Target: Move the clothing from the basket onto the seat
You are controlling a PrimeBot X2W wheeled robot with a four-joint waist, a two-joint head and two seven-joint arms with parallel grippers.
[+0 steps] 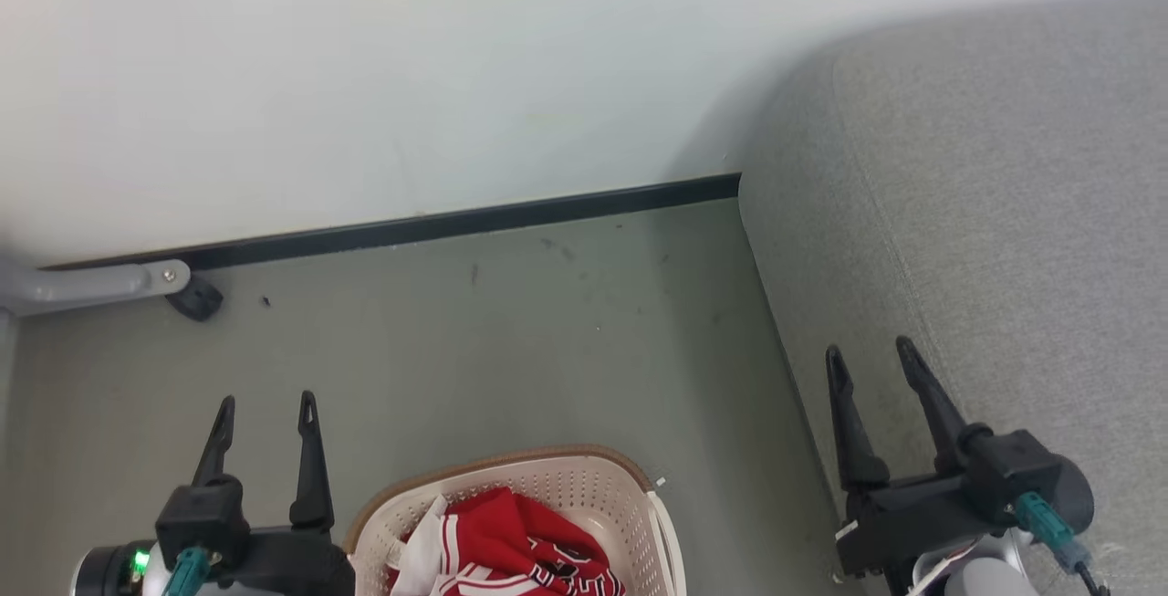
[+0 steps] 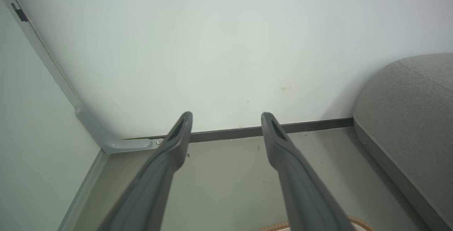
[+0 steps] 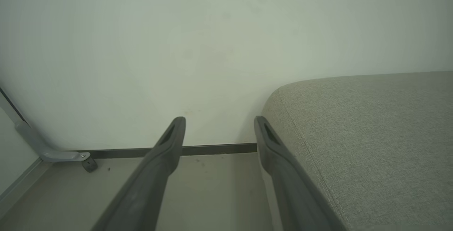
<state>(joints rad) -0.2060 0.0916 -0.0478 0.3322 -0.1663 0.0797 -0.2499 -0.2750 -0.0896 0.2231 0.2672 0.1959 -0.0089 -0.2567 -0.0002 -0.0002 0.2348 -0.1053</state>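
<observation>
Lying in basket: red fabric clothing (image 1: 520, 546), bunched in 1 heap. The uppermost piece shows white stripe trim and dark, white-outlined lettering. A fold of white fabric sits at the heap's left edge.
Basket: oval cream-white perforated plastic laundry basket (image 1: 630, 523) with a brown woven-look rim, standing on the floor. Its near half is cut off by the bottom edge of the head view. In the left wrist view a short arc of the brown rim shows at the bottom edge.
Seat: large grey fabric-upholstered sofa cushion (image 1: 1004, 213) with a rounded corner and a stitched seam. It lies to the right of the basket and apart from it, with a strip of floor between the 2.
Left gripper: left gripper (image 1: 266, 402) is just left of the basket, over the floor. Its 2 long dark fingers are spread wide apart and grip nothing.
Right gripper: right gripper (image 1: 869, 349) is well to the right of the basket, over the seat's near edge. Its 2 fingers are likewise wide apart and grip nothing.
Floor: grey-green smooth floor (image 1: 547, 331), with faint dark scuffs beyond the basket.
Wall: pale plain wall (image 1: 456, 76) beyond the basket, with a black baseboard strip (image 1: 456, 224) at its foot.
Fitting: grey metal bracket (image 1: 91, 284) with a black foot (image 1: 196, 299), at the wall's base, beyond and left of the basket.
</observation>
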